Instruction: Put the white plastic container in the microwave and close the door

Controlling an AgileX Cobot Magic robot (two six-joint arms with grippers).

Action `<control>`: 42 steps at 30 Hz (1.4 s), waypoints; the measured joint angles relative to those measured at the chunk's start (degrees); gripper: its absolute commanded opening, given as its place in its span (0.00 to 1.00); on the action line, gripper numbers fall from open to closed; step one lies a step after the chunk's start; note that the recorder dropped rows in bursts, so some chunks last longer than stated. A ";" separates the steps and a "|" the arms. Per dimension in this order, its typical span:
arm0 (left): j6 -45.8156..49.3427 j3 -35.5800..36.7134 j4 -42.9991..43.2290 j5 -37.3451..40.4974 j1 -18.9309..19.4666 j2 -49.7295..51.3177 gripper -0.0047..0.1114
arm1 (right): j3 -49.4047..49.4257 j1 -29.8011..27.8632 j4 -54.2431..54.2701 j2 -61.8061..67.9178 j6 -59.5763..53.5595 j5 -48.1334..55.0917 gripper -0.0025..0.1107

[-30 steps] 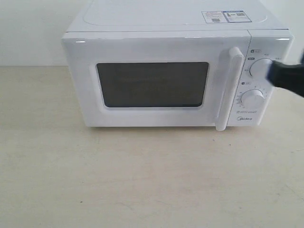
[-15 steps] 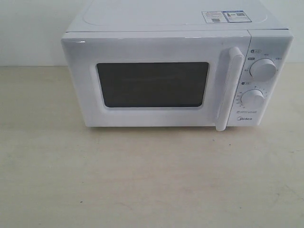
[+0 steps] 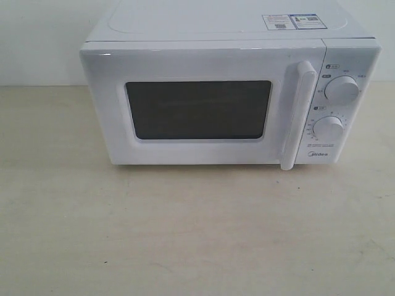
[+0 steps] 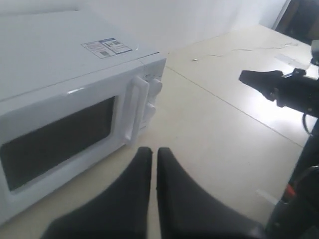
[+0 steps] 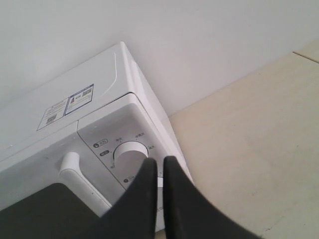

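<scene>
Exterior view: the boxy white microwave (image 3: 228, 37) sits on the pale counter (image 3: 185, 234), its wide white door (image 3: 197, 61) shut and the dark window hiding the inside. Left wrist view: the black left hand (image 4: 154, 152) is closed and empty, in front of the microwave. Right wrist view: the black right hand (image 5: 160, 160) is closed and empty, partly covering the microwave's round white dial (image 5: 128, 149).

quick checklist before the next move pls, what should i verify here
1. Door closed: ok. The door sits flush with the front of the microwave.
2. Container inside: cannot tell. The window is dark and no view shows the container.
3. Left gripper empty: ok. The left gripper has its fingers together with nothing between them.
4. Right gripper empty: ok. The right gripper is shut on nothing.
5. Arms off the door: ok. The exterior view shows no arm touching the handle.
</scene>
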 measured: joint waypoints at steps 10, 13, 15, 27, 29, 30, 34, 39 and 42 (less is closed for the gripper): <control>3.55 0.00 4.85 -4.26 5.78 -8.26 0.08 | 0.00 0.00 0.00 0.00 0.00 0.00 0.02; 3.55 0.00 6.64 -5.35 7.99 -11.67 0.08 | 0.00 0.00 0.00 0.00 0.00 0.00 0.02; 3.55 0.00 8.51 -5.94 9.31 -14.65 0.08 | 0.00 0.00 0.00 0.00 0.00 0.00 0.02; -17.27 1.30 37.48 -7.25 21.83 -31.63 0.08 | 0.00 0.00 0.00 0.00 0.00 0.00 0.02; -25.03 2.74 44.25 -7.25 23.80 -33.03 0.08 | 0.00 0.00 0.00 0.00 0.00 0.00 0.02; -31.59 3.84 49.59 -7.25 24.74 -33.94 0.08 | 0.00 0.00 0.00 0.00 0.00 0.00 0.02; -49.03 7.49 63.67 -7.25 27.09 -36.17 0.08 | 0.00 0.00 0.00 0.00 0.00 0.00 0.02; -61.93 14.58 65.58 -11.37 27.64 -37.21 0.08 | 0.00 0.00 0.00 0.00 -0.10 0.00 0.02; -63.54 21.82 60.65 -20.16 27.64 -37.21 0.08 | 0.00 0.00 0.00 0.00 -0.10 0.00 0.02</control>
